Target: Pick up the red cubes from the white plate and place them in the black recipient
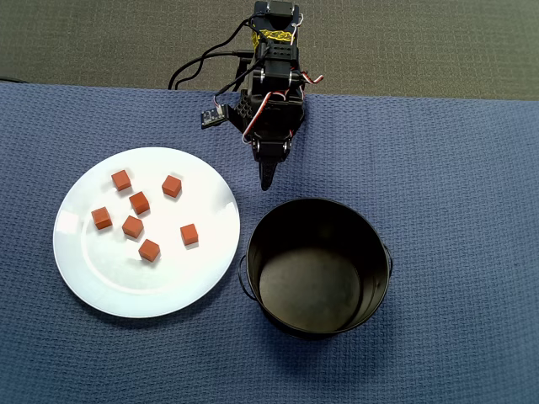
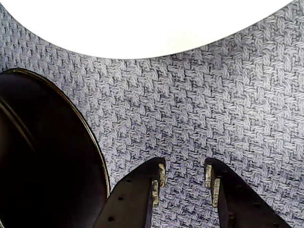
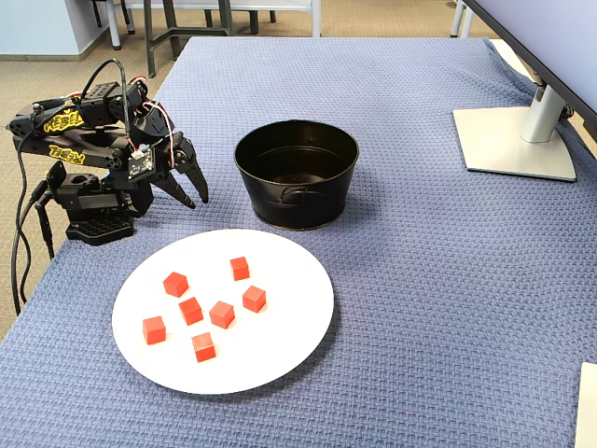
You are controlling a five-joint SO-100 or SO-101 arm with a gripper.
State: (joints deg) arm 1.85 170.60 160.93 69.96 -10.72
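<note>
Several small orange-red cubes (image 1: 139,202) lie scattered on the white plate (image 1: 101,278) at the left of the overhead view; none shows in the wrist view. They also show in the fixed view (image 3: 221,314) on the plate (image 3: 280,271). The black pot (image 1: 312,286) stands empty to the plate's right, and it shows in the fixed view (image 3: 297,187) too. My gripper (image 1: 268,178) hovers over the blue cloth behind the gap between plate and pot. In the wrist view the gripper (image 2: 184,175) is open and empty, with the plate's edge (image 2: 142,23) ahead and the pot's rim (image 2: 42,156) at left.
A woven blue cloth (image 1: 455,168) covers the table. The arm's base and cables (image 1: 202,67) sit at the table's back edge in the overhead view. A monitor stand (image 3: 513,140) rests at the far right in the fixed view.
</note>
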